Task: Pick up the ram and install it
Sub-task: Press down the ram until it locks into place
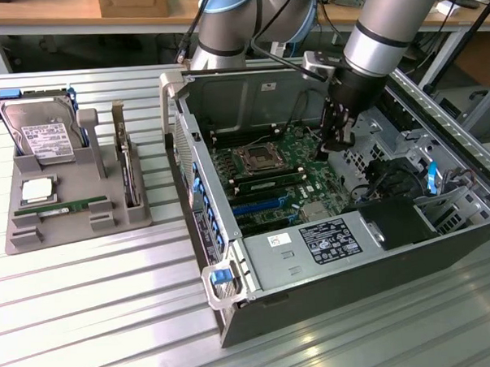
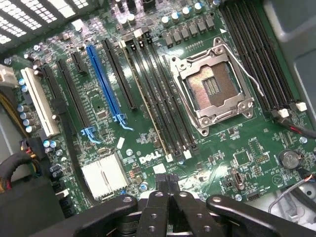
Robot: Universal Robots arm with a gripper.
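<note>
Claw (image 1: 334,144) hangs closed and empty inside the computer case (image 1: 443,248), over the motherboard (image 2: 148,98). One ram (image 1: 55,210) lies well apart from it, in the grey tray (image 1: 24,242) on the worktop (image 1: 96,304). Recommendation: centre any grasp on the stick's long edges and keep it level.

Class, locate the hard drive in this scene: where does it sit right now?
On the exterior view's left, the hard drive is propped at the back of the grey tray, behind the silver CPU chip, with the expansion card alongside.
</note>
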